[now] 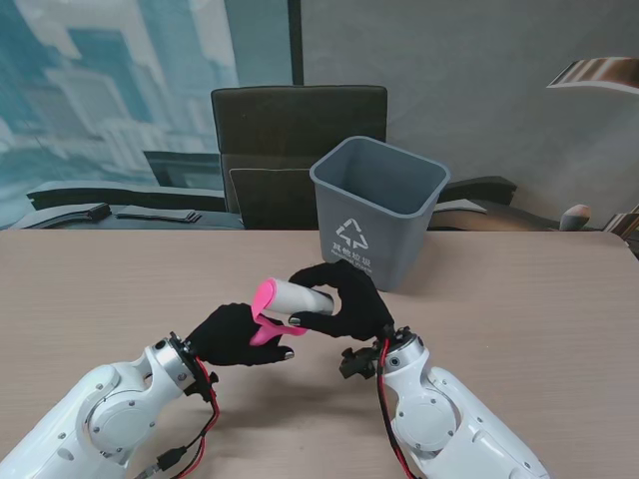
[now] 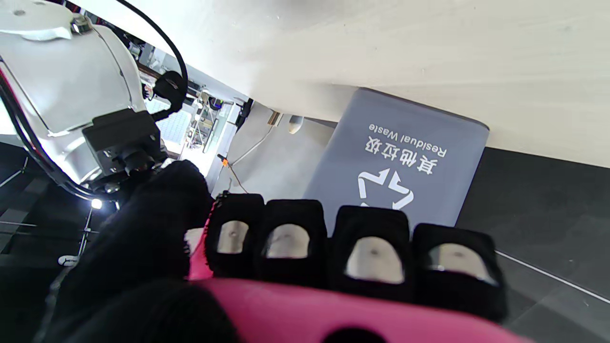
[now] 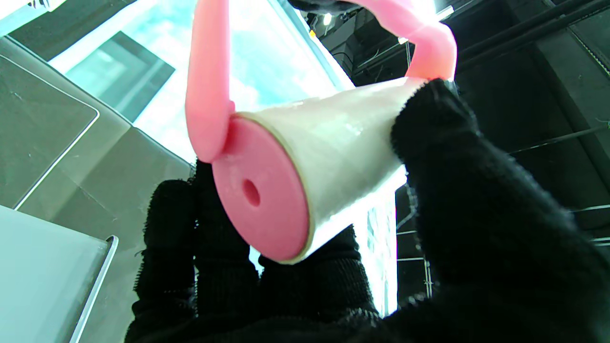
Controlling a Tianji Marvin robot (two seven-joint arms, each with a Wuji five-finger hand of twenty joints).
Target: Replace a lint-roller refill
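Up close, the right hand (image 1: 344,299) fingers (image 3: 200,247) clasp the white refill roll (image 1: 300,295), while the left hand (image 1: 235,334) grips the pink lint-roller handle (image 1: 268,329) above the table (image 1: 519,319); the grey waste bin (image 1: 379,210) just behind looks empty.

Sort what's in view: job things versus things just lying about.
Job: pink lint roller, its white refill roll, left hand, right hand, grey waste bin.

Lying about: black chair, flat dark items at the table's far left edge.
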